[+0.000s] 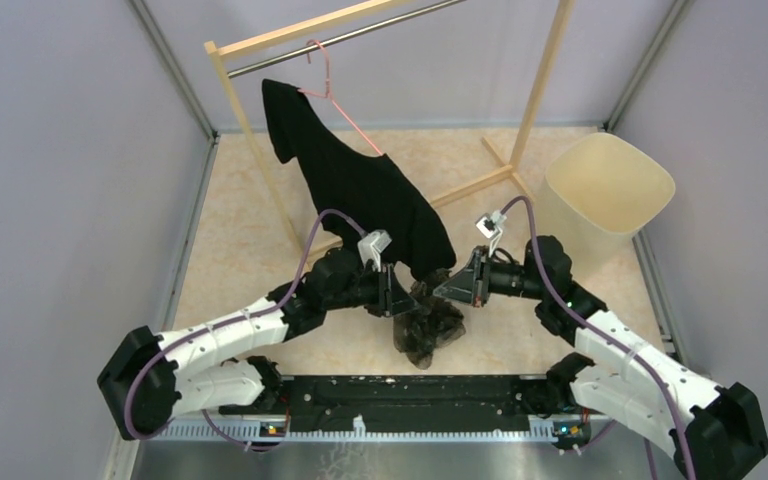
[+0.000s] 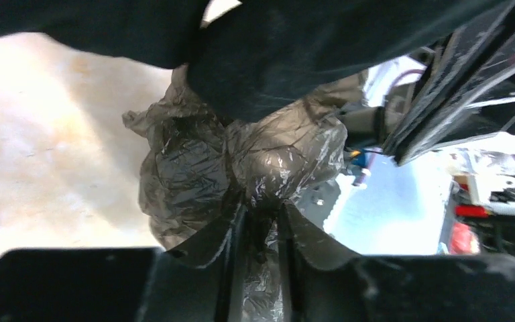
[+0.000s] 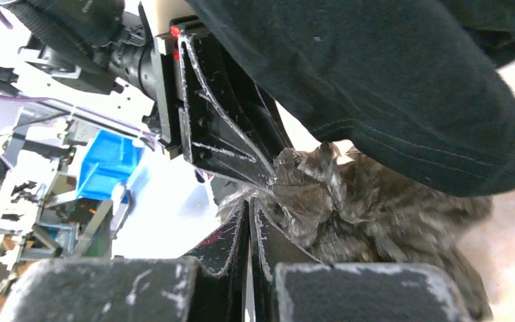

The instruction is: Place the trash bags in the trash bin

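Crumpled trash bags (image 1: 428,325) hang bunched between both arms, under the black T-shirt (image 1: 360,185) hem and well apart from the trash bin (image 1: 608,190); left gripper (image 2: 261,213) jaws are closing on a film fold, right gripper (image 3: 250,204) jaws nearly pressed together, apparently nipping film at their tips.

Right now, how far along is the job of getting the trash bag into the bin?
Gripped, not binned. The left end effector is still closing and the right end effector is shut on the crumpled trash bag, just under the hem of the black T-shirt. The trash bin stands apart at the far right with nothing visible inside, so carrying and dropping remain.
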Available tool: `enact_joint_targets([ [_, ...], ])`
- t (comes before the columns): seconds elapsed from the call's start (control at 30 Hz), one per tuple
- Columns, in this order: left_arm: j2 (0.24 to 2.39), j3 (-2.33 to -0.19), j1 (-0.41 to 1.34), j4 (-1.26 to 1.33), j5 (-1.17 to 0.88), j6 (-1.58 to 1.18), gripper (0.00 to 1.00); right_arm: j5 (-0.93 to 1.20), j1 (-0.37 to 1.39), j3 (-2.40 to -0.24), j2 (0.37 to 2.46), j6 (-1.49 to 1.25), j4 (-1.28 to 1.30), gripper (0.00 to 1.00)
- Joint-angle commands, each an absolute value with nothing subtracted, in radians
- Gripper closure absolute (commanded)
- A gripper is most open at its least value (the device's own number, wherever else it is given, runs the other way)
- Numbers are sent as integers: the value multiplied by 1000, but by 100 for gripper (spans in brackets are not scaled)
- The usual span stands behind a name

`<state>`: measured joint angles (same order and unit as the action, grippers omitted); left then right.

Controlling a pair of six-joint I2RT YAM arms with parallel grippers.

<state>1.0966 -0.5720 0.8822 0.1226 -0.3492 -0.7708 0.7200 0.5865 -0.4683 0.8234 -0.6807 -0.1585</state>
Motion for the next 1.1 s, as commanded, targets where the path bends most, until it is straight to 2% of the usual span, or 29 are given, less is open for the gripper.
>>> enact_joint_targets([
  [0.0,1022,-549,882,49,-194,-748,77,627,593,-555,786,-603,-41,100],
  [0.2,959,-560,871,-51,-104,-707,100,430,593,-567,717,-567,112,100],
  [0.33,937,-581,867,-64,-110,-686,100,413,594,-577,702,-554,139,100],
  [0.53,885,-548,867,79,-233,-688,100,426,593,-611,710,-521,171,100],
  [0.67,864,-551,864,89,-241,-683,100,390,593,-648,708,-464,249,98],
  [0.87,836,-513,861,159,-304,-699,100,362,594,-694,701,-413,307,61],
  [1.0,793,-448,859,323,-412,-734,100,672,594,-629,700,-455,123,34],
  [1.07,774,-430,859,418,-478,-746,100,748,596,-578,694,-499,-15,24],
])
